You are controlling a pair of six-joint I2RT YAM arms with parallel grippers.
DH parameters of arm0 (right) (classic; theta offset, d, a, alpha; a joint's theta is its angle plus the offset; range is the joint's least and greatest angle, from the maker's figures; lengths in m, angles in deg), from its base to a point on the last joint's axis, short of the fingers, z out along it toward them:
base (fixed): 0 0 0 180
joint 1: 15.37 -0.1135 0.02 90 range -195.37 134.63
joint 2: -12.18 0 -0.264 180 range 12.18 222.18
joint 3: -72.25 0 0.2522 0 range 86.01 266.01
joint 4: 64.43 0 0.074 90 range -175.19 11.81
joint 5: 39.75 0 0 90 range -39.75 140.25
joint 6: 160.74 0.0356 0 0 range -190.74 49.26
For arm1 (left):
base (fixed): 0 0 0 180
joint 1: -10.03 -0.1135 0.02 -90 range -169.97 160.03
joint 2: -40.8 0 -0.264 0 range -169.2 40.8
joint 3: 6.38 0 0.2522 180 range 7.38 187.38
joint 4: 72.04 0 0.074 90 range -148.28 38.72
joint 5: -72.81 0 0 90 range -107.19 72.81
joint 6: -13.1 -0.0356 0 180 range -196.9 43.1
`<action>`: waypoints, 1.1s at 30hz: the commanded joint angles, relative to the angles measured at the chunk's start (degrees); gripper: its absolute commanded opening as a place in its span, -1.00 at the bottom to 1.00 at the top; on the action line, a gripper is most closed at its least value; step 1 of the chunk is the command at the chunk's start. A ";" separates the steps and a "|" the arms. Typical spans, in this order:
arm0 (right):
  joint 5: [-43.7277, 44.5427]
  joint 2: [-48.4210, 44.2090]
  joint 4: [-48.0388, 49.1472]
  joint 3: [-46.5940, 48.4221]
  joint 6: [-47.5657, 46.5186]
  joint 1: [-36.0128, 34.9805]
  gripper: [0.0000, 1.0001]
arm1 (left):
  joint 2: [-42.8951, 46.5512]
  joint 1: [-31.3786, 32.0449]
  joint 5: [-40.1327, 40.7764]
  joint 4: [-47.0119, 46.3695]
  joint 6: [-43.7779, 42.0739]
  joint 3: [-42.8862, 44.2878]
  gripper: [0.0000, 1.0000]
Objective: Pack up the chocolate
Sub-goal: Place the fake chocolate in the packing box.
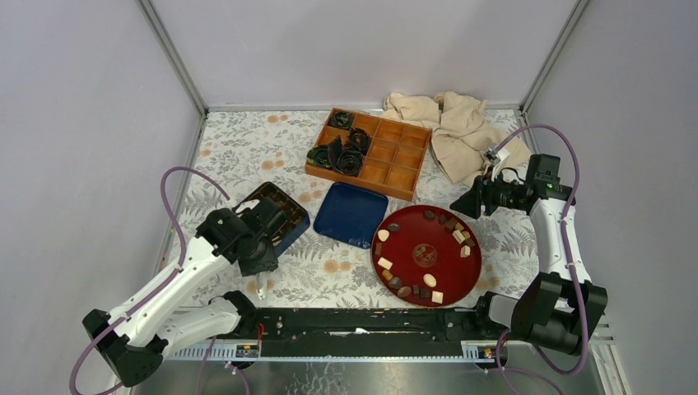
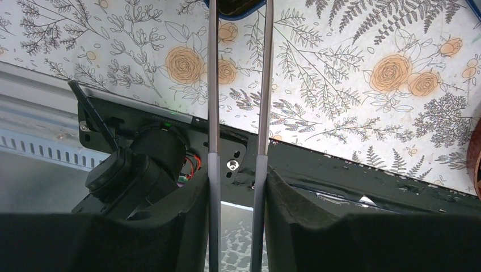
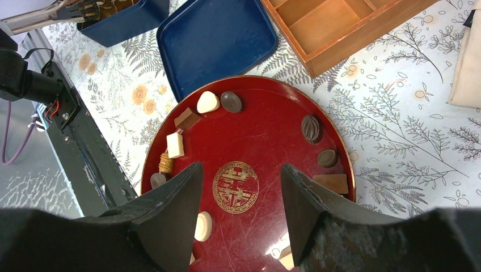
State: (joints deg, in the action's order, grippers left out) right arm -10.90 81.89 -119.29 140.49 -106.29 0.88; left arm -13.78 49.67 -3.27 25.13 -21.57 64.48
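clamping tongs (image 2: 212,85), left gripper (image 2: 237,182), chocolate (image 3: 208,102) on plate (image 3: 266,116)

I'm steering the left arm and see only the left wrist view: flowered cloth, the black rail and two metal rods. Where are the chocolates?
Observer: The chocolates lie on a round red tray, right of centre near the arms' bases, spread around its rim.
Operator: Has any been packed yet?
Observer: None that I can see. The wooden box behind the tray has black paper cups in its left compartments, and no chocolate shows in it.
Operator: What is the other arm doing?
Observer: The right gripper hangs open above the red tray, with nothing between its fingers.
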 commanded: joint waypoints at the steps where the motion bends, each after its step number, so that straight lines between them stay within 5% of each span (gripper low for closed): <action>1: -2.25 0.13 -0.47 2.47 -0.75 0.27 0.20 | 0.58 -0.68 0.60 0.06 -0.40 -0.74 -0.67; 13: -2.31 0.33 -0.43 2.39 -0.74 0.27 0.20 | 3.18 -0.62 -4.44 0.25 -0.45 -1.32 -0.60; 21: -2.40 0.45 -0.38 2.39 -0.61 0.27 0.20 | 3.25 -0.61 -4.36 0.31 -0.25 -1.57 -0.35; 33: -2.99 0.75 -0.56 2.47 -0.71 0.27 0.20 | 3.92 -0.70 -3.96 0.39 2.11 -2.72 -0.37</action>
State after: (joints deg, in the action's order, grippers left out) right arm -10.96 82.33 -119.53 140.49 -106.42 0.88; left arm -11.40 49.34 -7.12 25.09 -21.18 62.78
